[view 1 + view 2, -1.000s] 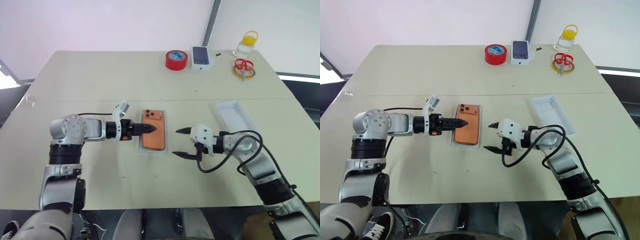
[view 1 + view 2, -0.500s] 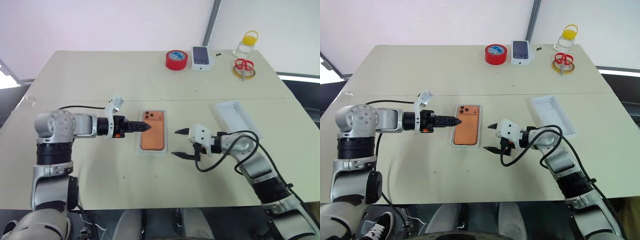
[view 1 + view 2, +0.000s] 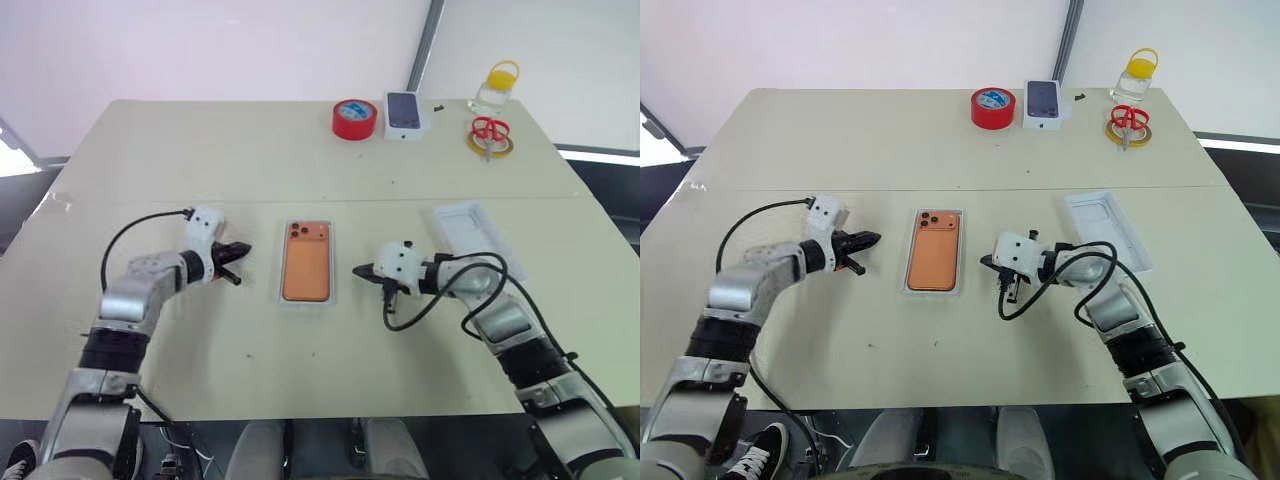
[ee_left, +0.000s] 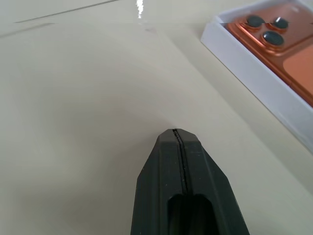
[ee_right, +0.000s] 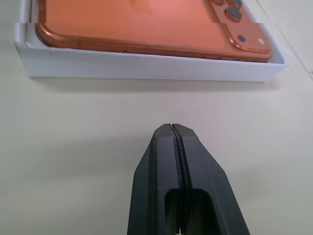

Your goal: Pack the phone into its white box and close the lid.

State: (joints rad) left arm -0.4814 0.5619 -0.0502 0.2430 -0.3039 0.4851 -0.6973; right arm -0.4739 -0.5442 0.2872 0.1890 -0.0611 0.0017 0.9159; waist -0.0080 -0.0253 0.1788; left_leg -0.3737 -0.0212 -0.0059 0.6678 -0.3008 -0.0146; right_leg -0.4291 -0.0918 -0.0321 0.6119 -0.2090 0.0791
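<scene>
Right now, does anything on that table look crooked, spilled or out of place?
Nothing stands out. The phone lies flat and square in the white box, and the lid rests apart to the right, not yet on.

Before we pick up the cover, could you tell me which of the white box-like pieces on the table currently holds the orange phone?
The white box at the table's middle, between the two hands, holds the phone. The lid beside the right arm lies empty, and the small printed box stands at the far edge.

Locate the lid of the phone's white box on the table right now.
In the head views the lid lies open side up on the table's right half, beside the right arm, apart from the white box holding the phone.
</scene>
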